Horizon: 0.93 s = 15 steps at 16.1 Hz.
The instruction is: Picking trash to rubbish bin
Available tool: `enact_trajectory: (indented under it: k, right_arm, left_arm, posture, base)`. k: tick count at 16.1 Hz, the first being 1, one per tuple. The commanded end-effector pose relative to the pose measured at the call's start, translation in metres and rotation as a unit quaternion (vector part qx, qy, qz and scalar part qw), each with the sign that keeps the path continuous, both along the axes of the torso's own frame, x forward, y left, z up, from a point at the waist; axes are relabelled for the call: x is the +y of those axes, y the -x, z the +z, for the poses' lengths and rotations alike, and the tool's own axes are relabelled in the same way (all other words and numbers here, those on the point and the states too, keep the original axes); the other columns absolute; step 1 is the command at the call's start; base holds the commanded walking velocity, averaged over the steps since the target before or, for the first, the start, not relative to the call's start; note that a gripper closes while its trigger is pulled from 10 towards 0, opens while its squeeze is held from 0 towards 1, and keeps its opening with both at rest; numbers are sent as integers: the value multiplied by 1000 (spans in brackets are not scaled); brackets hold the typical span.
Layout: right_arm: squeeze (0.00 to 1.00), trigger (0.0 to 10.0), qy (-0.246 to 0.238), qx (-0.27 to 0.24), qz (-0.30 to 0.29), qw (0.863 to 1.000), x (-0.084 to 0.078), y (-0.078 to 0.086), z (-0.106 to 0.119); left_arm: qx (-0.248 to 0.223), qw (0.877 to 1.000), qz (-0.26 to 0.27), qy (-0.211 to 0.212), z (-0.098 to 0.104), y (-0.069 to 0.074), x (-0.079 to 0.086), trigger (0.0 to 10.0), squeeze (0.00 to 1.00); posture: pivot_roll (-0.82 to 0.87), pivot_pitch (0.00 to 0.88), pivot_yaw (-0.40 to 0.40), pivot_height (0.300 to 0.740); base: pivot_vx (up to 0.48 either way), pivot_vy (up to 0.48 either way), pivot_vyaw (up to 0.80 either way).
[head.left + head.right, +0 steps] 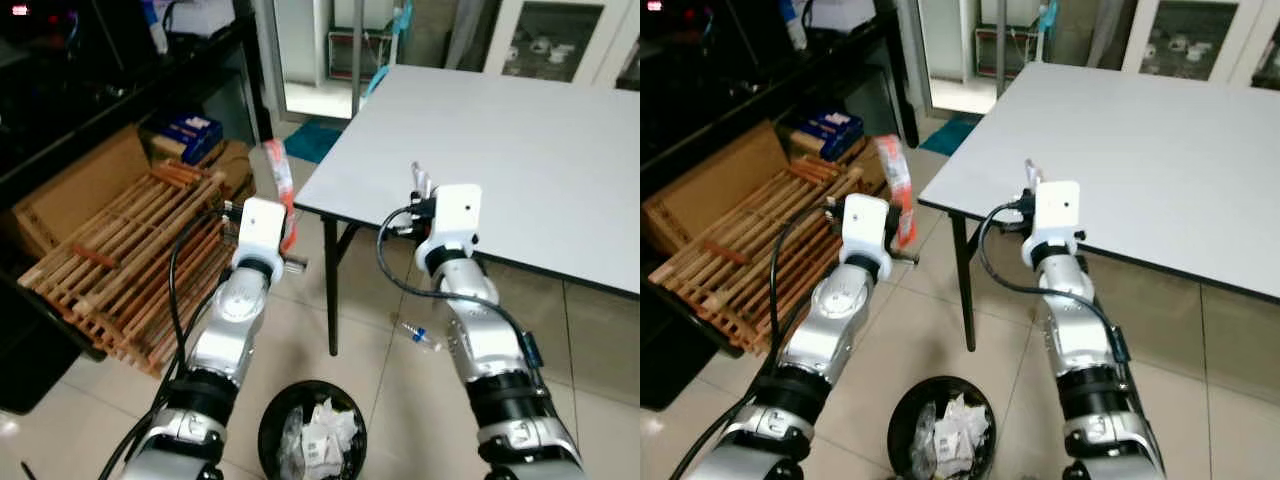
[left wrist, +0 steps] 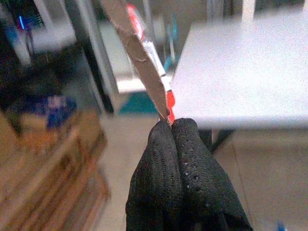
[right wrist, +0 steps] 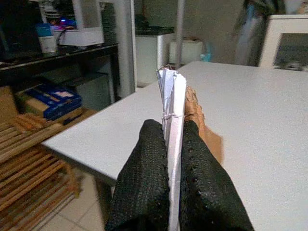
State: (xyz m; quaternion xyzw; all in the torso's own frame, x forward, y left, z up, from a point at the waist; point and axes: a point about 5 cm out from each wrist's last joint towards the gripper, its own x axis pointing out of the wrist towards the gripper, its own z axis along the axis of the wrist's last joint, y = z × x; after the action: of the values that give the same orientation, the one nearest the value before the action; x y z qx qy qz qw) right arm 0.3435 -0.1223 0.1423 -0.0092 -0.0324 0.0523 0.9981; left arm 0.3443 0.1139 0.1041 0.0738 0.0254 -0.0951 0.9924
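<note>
My left gripper [image 2: 171, 124] is shut on a flat red and white wrapper [image 1: 281, 182], which stands up from the fingertips beside the table's near corner. My right gripper [image 3: 168, 126] is shut on a folded white and brown paper packet [image 3: 174, 96], held over the white table's front edge [image 1: 440, 240]. A black rubbish bin [image 1: 312, 432] with crumpled white paper inside sits on the floor between my two arms, below both grippers. A small clear plastic bottle with a blue cap [image 1: 418, 335] lies on the tiles under the table.
A stack of wooden slat racks [image 1: 130, 260] and cardboard boxes [image 1: 75, 190] fills the floor to my left, under a dark shelf. The table leg [image 1: 333, 290] stands just ahead of the bin. Cabinets line the far wall.
</note>
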Motion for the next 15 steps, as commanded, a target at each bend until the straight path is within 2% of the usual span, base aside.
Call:
enact_trajectory:
  k: [1, 2, 3, 4, 6, 8, 11, 13, 15]
  right_arm:
    - [0, 10000, 3, -4, 11, 1000, 7, -1, 3]
    - [0, 10000, 3, -4, 11, 1000, 7, -1, 3]
    - [0, 10000, 3, -3, 11, 1000, 7, -1, 3]
    - [0, 10000, 4, -3, 11, 1000, 7, -2, 3]
    - [0, 10000, 5, -4, 11, 1000, 7, -2, 4]
    - [0, 10000, 7, -5, 9, 1000, 5, -2, 5]
    - [0, 10000, 8, -7, 8, 1000, 6, -3, 6]
    - [0, 10000, 8, -8, 7, 1000, 5, -2, 6]
    - [0, 10000, 7, -8, 6, 1000, 5, -2, 6]
  left_arm:
    - [110, 993, -21, -33, -43, 11, 9, 10000, 0]
    - [166, 983, -49, -63, -65, 20, 8, 10000, 0]
    - [180, 979, -59, -80, -73, 25, 8, 10000, 0]
    - [217, 971, -72, -76, -88, 34, 5, 10000, 0]
    - [269, 949, -131, -100, -99, 42, -3, 10000, 0]
    - [304, 936, -151, -94, -115, 58, -25, 10000, 0]
    - [298, 932, -181, -97, -119, 65, -42, 10000, 0]
    - [290, 931, -198, -98, -118, 66, -48, 10000, 0]
    - [287, 932, -195, -106, -117, 65, -48, 10000, 0]
  posture:
    - [23, 19, 76, 740]
    - [23, 18, 77, 740]
    - [22, 18, 77, 740]
    - [15, 14, 77, 740]
    - [6, 12, 78, 740]
    - [2, 14, 78, 740]
    - [-7, 17, 80, 740]
    - [-9, 22, 84, 740]
    - [-5, 25, 82, 740]
  base:
    - [0, 0, 0]
    - [0, 0, 0]
    - [0, 0, 0]
    - [0, 0, 0]
    - [0, 0, 0]
    - [0, 0, 0]
    - [0, 0, 0]
    - [0, 0, 0]
    - [0, 0, 0]
